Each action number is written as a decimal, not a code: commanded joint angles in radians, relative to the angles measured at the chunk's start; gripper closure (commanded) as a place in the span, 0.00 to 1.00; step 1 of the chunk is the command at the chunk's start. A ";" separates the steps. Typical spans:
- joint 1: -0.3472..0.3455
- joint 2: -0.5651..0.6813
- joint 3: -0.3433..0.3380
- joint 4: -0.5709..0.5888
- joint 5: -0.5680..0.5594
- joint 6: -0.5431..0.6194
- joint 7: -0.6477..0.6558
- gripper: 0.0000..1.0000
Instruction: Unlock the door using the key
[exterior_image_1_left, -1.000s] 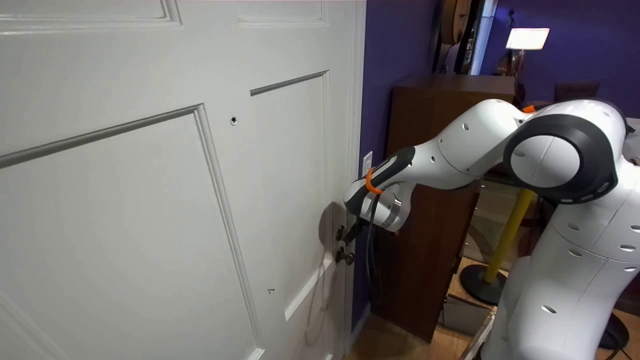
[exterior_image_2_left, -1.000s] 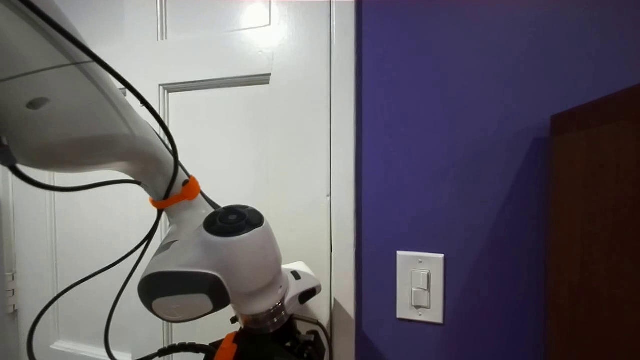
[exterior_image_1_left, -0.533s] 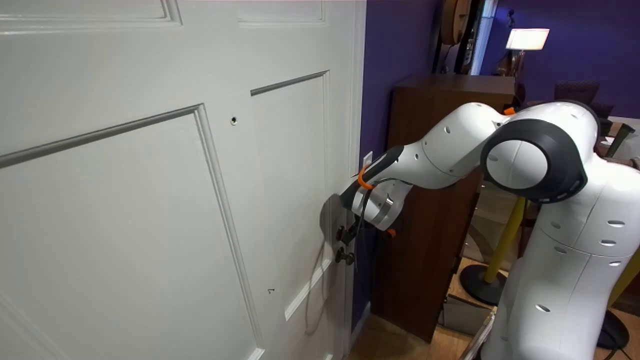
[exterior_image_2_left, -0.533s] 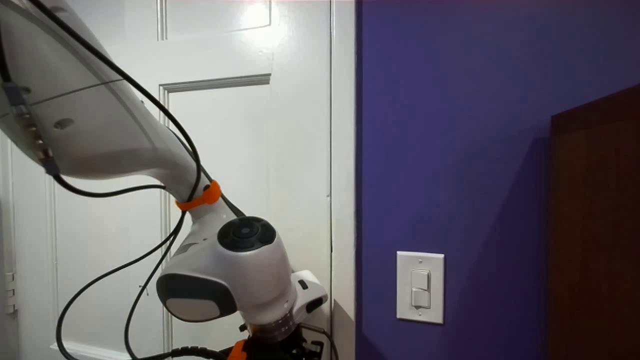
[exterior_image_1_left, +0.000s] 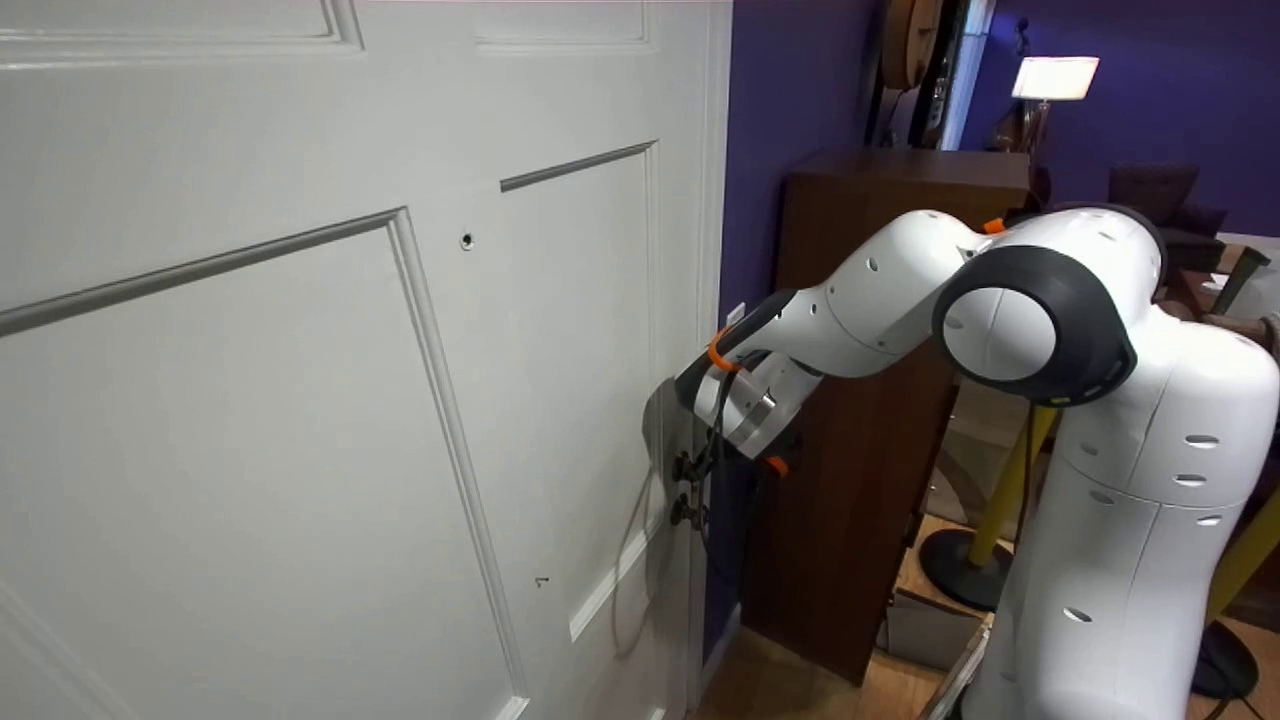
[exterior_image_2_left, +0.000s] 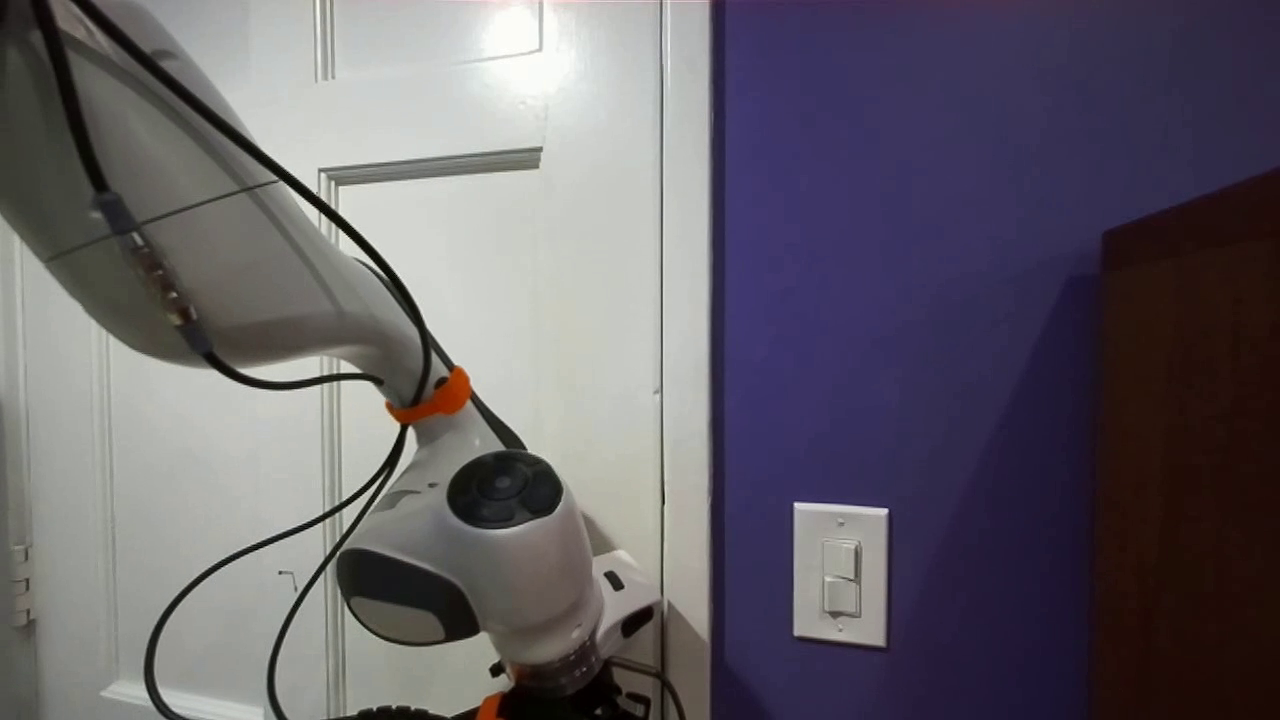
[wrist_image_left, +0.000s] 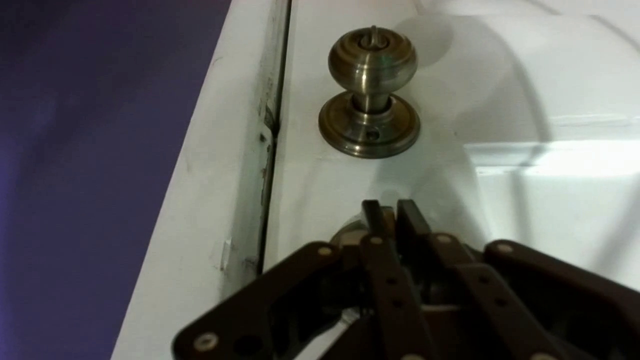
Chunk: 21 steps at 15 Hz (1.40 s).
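Observation:
The door (exterior_image_1_left: 560, 300) is white and panelled, and it stands closed. It carries a round brass knob (wrist_image_left: 372, 70) with a small turn piece on its face. Farther along the same edge, a round upper lock (wrist_image_left: 344, 229) lies partly hidden behind my gripper (wrist_image_left: 388, 203). The two dark fingers are close together, with a thin brass-brown piece (wrist_image_left: 389, 220) of that lock between them. In an exterior view, the gripper (exterior_image_1_left: 703, 465) is at the upper lock, just above the knob (exterior_image_1_left: 688, 512). No key can be made out; it is hidden or out of view.
A purple wall (exterior_image_2_left: 900, 250) with a light switch (exterior_image_2_left: 840, 575) adjoins the white door frame (exterior_image_2_left: 688, 300). Beside it stands a dark brown cabinet (exterior_image_1_left: 830, 520), near the forearm. Loose black cables (exterior_image_2_left: 170, 610) hang off the arm. A yellow post (exterior_image_1_left: 1010, 480) rises behind it.
In both exterior views the arm has swung sideways while its wrist tilted and dipped slightly. The hand stays at the upper lock. The jaws have come together.

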<state>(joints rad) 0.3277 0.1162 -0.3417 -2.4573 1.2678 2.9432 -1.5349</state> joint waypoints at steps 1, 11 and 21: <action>-0.009 0.025 0.008 0.031 0.073 -0.009 -0.084 0.97; 0.067 0.021 0.026 -0.027 -0.089 0.198 -0.057 0.97; 0.118 0.061 0.076 -0.087 -0.207 0.458 -0.062 0.97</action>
<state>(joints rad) 0.4169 0.1720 -0.2629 -2.5252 1.0795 3.3462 -1.5618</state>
